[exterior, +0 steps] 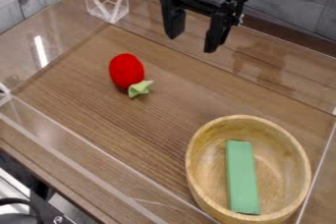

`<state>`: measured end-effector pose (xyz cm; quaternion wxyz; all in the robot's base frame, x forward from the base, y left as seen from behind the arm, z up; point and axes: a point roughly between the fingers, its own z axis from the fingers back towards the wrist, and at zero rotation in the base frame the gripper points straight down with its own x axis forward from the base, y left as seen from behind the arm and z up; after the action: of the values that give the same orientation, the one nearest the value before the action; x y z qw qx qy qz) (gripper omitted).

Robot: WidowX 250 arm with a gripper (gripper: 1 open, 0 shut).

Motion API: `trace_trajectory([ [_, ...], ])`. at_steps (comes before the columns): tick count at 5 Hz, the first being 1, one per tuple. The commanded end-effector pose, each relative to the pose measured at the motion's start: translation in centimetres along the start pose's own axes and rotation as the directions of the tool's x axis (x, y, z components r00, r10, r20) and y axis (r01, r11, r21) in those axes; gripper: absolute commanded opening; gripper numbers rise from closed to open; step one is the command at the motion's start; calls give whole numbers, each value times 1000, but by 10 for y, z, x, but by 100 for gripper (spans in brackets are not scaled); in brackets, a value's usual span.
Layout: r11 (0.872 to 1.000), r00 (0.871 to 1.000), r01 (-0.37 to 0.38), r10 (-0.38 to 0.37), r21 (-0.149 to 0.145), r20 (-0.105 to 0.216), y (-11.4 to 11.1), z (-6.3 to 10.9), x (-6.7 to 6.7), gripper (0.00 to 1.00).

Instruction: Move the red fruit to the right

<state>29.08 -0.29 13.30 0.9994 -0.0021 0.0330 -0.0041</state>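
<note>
Bowl (199, 184) of pale wood sits nearest me, at the lower right of my view, with a green block (242, 177) lying lengthwise inside it. Farther in, toward the left, the red fruit (126, 70) rests on the bench (171, 120), its leafy cap pointing near and slightly right, so its long axis runs mostly near to far. The tool (192, 43) hangs beyond it and to the right, fingers spread wide, pinching nothing. From there I judge I must come left and nearer, then down, with the fingers straddling the fruit's flanks. If right means my view's right, the slide should go straight across the wood, on the far side of the bowl; drifting nearer would risk its rim. The left edge of the bench lies well apart from the fruit, so I see room for the outer finger.
</note>
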Motion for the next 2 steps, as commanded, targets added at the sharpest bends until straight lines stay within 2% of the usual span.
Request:
trace_trajectory([
  [1, 1000, 1000, 24, -24, 1, -19, 8, -10, -3, 100],
  [2, 997, 997, 75, -75, 15, -10, 37, -19, -11, 100],
])
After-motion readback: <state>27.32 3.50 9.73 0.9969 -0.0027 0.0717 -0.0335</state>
